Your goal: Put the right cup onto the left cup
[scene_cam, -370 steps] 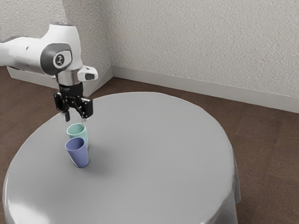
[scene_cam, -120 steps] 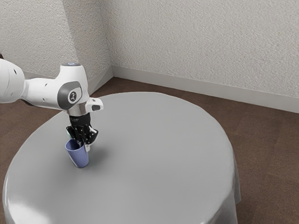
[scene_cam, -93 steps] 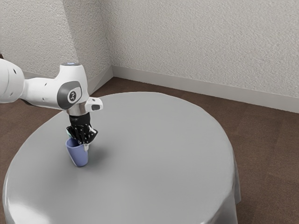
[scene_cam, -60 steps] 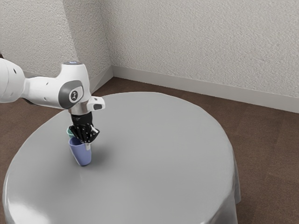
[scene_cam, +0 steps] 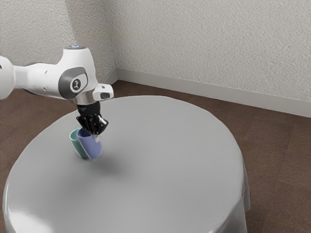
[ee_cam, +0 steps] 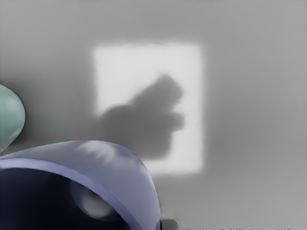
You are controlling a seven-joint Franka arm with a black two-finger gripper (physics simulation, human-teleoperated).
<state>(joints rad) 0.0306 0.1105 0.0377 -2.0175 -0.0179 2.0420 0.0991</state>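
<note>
Blue cup [scene_cam: 91, 146] hangs from the claw [scene_cam: 93, 133], seemingly just off the surface [scene_cam: 160, 170], beside the green cup [scene_cam: 77, 144]. The step in hand looks like the lift: it should go straight up until the base clears the green rim, then across, centred and level, before lowering gently. Moving sideways too soon could tip the green cup. The claw is clamped on the cup's wall, one finger inside, one outside.
</note>
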